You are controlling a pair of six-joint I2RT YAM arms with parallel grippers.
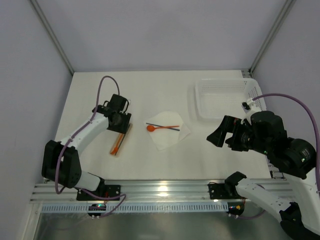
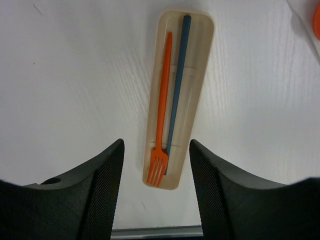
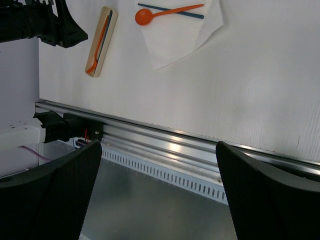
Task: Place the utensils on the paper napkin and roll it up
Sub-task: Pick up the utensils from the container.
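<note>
The white paper napkin (image 1: 170, 131) lies mid-table with an orange spoon (image 1: 159, 127) and a dark blue stick (image 1: 167, 127) across it; all three also show in the right wrist view: napkin (image 3: 180, 35), spoon (image 3: 165, 12), stick (image 3: 190, 13). A beige tray (image 2: 197, 75) left of the napkin holds an orange fork (image 2: 161, 120) and a blue stick (image 2: 177, 85). My left gripper (image 2: 156, 195) is open and empty above the tray's far half. My right gripper (image 1: 218, 136) is open and empty, off to the napkin's right, raised.
A white perforated basket (image 1: 225, 97) stands at the back right. The tray also shows in the top view (image 1: 120, 140) under the left arm. An aluminium rail (image 1: 165, 190) runs along the table's front edge. Walls close in the left, back and right.
</note>
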